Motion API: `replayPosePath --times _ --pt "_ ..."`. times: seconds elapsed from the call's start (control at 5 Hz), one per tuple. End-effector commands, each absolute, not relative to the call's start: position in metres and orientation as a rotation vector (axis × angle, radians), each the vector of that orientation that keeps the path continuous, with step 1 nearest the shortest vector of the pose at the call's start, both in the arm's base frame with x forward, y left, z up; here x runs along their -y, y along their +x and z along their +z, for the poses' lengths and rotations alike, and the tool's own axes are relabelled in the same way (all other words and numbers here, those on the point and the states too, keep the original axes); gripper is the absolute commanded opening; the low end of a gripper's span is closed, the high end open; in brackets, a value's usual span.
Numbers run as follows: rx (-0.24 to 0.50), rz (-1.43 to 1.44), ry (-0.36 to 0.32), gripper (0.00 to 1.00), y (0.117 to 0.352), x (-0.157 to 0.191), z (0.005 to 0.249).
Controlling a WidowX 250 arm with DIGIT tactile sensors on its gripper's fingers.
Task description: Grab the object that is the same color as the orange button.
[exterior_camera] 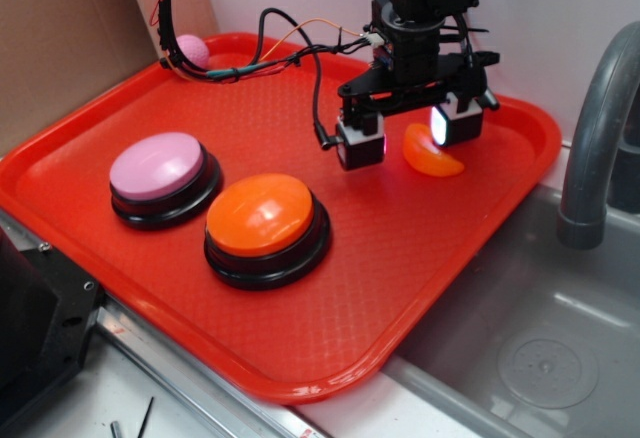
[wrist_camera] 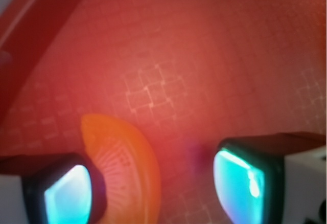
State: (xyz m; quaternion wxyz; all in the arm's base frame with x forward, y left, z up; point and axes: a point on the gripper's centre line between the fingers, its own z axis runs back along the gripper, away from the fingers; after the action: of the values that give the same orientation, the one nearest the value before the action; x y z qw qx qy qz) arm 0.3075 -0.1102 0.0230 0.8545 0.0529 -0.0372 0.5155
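Observation:
The object, a small glossy orange crescent point(exterior_camera: 432, 158), lies on the red tray point(exterior_camera: 420, 248) at the back right. My gripper point(exterior_camera: 408, 138) hangs open just over it, one lit finger on each side. In the wrist view the orange crescent point(wrist_camera: 127, 157) sits against the left fingertip point(wrist_camera: 69, 193), inside the gap of the gripper point(wrist_camera: 153, 191); the right fingertip point(wrist_camera: 240, 185) stands well apart from it. The orange button point(exterior_camera: 262, 213), a large dome on a black base, sits at the tray's front middle, to the left of the gripper.
A pink-lilac button point(exterior_camera: 157, 163) stands left of the orange one. A pink ball point(exterior_camera: 190, 50) rests in the tray's far left corner beside loose cables point(exterior_camera: 270, 53). A grey sink point(exterior_camera: 560, 348) and faucet point(exterior_camera: 590, 138) lie right; cardboard point(exterior_camera: 60, 28) stands behind left.

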Motion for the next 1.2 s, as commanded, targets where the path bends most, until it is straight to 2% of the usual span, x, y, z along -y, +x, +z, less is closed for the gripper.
replayPosePath --times 0.0,0.2,0.6,0.8,1.0 --pt "0.119 1.069 0.066 0.53 0.319 0.108 0.026" --pt "0.127 1.085 0.055 0.0 0.319 0.106 0.025" --pt "0.128 1.088 0.052 0.0 0.319 0.104 0.027" --pt "0.091 1.036 0.034 0.0 0.323 0.099 0.046" --pt "0.085 0.989 -0.043 0.0 0.329 0.091 0.08"
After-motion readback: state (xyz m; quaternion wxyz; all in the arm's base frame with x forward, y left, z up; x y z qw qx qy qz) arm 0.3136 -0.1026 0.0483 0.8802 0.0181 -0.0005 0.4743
